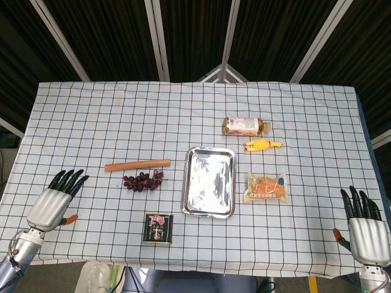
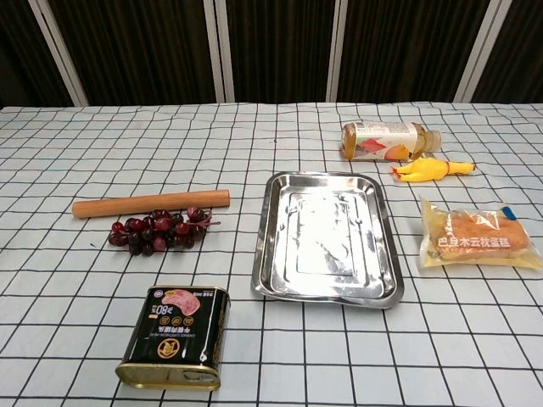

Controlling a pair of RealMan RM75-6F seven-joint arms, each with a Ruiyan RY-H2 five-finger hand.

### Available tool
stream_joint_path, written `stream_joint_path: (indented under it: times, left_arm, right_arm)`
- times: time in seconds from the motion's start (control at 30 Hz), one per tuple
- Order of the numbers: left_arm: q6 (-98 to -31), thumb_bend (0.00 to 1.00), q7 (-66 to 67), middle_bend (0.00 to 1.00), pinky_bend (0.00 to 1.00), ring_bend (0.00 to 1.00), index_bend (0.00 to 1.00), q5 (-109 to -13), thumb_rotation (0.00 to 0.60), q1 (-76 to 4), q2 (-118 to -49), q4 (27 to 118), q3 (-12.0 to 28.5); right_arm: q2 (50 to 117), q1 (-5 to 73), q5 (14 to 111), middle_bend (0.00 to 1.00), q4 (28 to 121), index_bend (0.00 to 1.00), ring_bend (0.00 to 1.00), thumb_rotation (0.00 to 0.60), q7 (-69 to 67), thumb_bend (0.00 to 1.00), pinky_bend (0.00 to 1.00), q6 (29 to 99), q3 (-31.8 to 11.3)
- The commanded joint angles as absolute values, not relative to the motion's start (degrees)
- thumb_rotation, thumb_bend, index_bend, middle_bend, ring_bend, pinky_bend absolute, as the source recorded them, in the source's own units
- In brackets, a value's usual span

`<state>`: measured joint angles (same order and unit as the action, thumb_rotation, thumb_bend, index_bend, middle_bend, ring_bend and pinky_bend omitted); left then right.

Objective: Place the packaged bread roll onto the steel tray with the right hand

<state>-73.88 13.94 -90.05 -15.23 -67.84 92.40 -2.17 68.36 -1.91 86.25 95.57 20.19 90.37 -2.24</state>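
Checked tablecloth (image 1: 91,116) carrying seven items. Lying on its side at the far right: a juice bottle (image 1: 245,126), with a yellow rubber chicken (image 1: 263,145) just in front of it. At left: a wooden stick (image 1: 137,165) lying beside a bunch of dark grapes (image 1: 143,180) (stems toward the right). Nearest the front edge: a black tin of luncheon meat (image 2: 174,336), label upward.

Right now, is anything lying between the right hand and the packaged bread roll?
No. In the head view, only bare checked tablecloth separates the right hand from the packaged bread roll.
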Motion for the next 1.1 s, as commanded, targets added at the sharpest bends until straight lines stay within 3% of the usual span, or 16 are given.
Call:
stream_joint_path:
  times: [0.03, 0.4, 0.7, 1.1]
  left_arm:
    - [-73.96, 0.08, 13.98, 0.0, 0.04, 0.0, 0.0, -90.08, 0.6, -15.17, -67.83, 92.44, -2.2]
    - [-74.09, 0.08, 14.33, 0.0, 0.04, 0.0, 0.0, -89.85, 0.6, -15.12, -68.2, 92.43, -1.99]
    - [-77.29, 0.08, 9.79, 0.0, 0.04, 0.0, 0.0, -93.69, 0.6, -15.42, -69.14, 89.13, -1.65]
    - [-76.31, 0.08, 7.29, 0.0, 0.04, 0.0, 0.0, -92.7, 0.6, -15.6, -67.69, 89.23, -1.73]
  right_arm:
    - [68.39, -1.86, 86.17, 0.0, 95.57, 0.0, 0.0, 0.6, 20.36, 0.26, 0.16, 90.14, -2.18]
    - [70.79, 2.8, 85.21, 0.0, 94.41, 0.0, 0.0, 0.6, 21.51, 0.26, 0.14, 82.46, -2.86]
    - [78.72, 13.43, 76.89, 0.0, 92.0, 0.0, 0.0, 0.6, 26.41, 0.26, 0.14, 66.95, -7.31]
    - [88.73, 22.16, 65.2, 0.0, 85.42, 0.0, 0.0, 0.6, 33.55, 0.26, 0.14, 58.57, -11.82]
